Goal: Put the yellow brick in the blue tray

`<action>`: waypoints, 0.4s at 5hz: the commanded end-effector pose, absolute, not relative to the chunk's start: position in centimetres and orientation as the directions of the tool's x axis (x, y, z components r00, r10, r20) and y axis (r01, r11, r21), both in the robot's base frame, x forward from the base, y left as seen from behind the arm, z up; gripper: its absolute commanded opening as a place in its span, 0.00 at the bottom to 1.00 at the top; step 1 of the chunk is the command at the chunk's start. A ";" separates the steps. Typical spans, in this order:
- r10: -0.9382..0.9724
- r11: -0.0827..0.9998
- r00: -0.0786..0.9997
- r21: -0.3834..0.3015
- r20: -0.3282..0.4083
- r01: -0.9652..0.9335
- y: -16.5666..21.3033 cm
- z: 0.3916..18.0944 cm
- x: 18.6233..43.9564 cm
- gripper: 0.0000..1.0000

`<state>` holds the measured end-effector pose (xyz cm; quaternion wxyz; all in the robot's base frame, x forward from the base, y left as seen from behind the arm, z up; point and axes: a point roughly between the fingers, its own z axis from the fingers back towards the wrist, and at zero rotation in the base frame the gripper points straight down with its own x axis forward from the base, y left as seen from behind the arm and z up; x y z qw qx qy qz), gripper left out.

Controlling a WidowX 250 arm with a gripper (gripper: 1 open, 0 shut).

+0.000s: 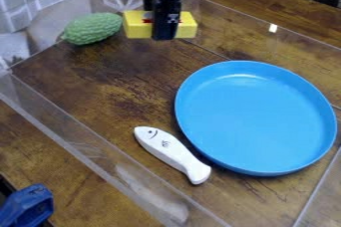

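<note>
- The gripper [166, 30] points straight down and is clamped across the middle of the yellow brick [162, 23]. Its dark fingers cover the centre of the block, and yellow shows on both sides.
- The brick appears lifted clear of the wooden table [107, 92]. It sits high in the view, toward the back edge, with no visible contact beneath it. That it is airborne is a judgement from its position.
- Judged reason for the hold: a grip at the middle keeps the load level for carrying over a raised rim.
- The brick is a small yellow rectangular block, held roughly level. Its top face is mostly hidden by the fingers, so any label cannot be confirmed here.
- The blue tray [256, 117] lies at front right, round, shallow and empty. It is well apart from the brick, so the placement is not yet done.
- The green gourd [92, 28] rests just left of the brick, not touching it.
- The white fish-shaped toy [172, 153] lies on the table beside the tray's near rim, outside the likely carrying path.
</note>
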<state>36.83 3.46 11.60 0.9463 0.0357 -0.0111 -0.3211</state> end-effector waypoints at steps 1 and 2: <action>-0.627 0.777 0.774 0.141 0.091 0.613 0.4 16.2 36.7 0.00; -0.635 0.772 0.766 0.127 0.101 0.623 -1.9 16.1 35.2 0.00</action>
